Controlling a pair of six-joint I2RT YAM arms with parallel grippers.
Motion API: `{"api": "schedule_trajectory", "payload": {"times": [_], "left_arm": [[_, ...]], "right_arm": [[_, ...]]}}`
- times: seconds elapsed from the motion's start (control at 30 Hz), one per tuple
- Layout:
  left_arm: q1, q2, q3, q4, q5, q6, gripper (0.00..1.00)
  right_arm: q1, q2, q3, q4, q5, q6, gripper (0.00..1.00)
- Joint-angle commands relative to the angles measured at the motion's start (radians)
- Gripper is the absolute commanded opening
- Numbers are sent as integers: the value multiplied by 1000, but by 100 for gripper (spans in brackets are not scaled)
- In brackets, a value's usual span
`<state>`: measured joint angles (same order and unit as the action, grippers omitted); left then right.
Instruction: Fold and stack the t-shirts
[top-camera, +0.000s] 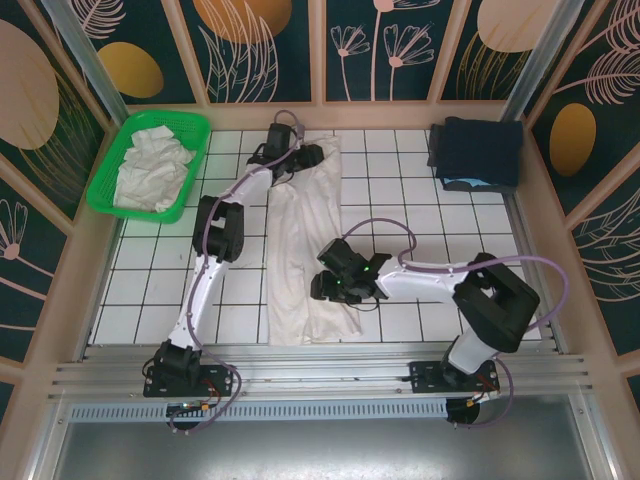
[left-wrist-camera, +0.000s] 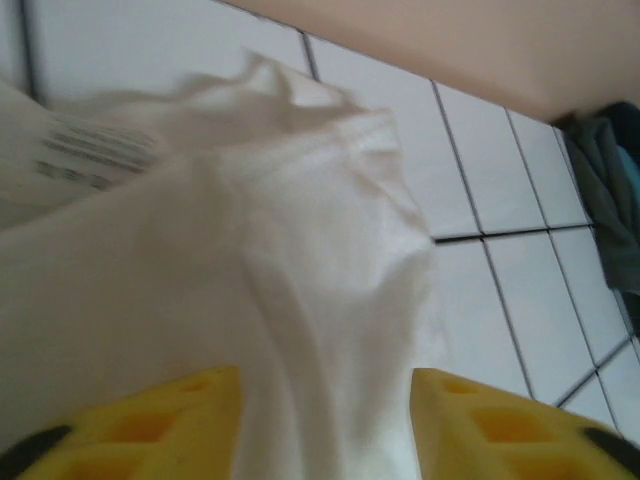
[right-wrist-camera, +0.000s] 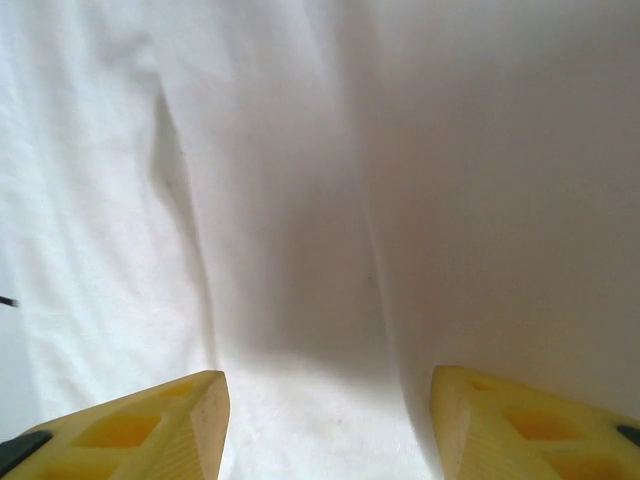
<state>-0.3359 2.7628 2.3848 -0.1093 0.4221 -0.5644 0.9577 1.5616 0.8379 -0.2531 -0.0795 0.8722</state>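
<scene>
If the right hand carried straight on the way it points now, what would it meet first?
The white t-shirt: its cloth lies directly ahead of the right hand, seemingly close, though depth is unclear.

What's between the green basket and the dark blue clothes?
The top view shows the left gripper over the white t-shirt's far end, then bare tiles.
</scene>
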Motion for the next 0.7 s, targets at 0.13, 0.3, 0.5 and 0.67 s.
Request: {"api": "schedule_trajectory", "payload": {"times": [0.13,0.3,0.5,0.67], "left_arm": [[11,-484,-373,-36,-169,130,99],[11,-849,-706,-33,-285,33,99],[41,-1186,-1054,10,-207,-68,99],[23,-1444,-1371,-68,-115,-141,99]], "right_arm": [[-20,-184,-51,-139,50,13,57],[-33,-286,-141,-217,77,-5,61],[-53,-380,-218,-200,57,-47,69],[-40,-393,-251,-199,-12,-29,61]]}}
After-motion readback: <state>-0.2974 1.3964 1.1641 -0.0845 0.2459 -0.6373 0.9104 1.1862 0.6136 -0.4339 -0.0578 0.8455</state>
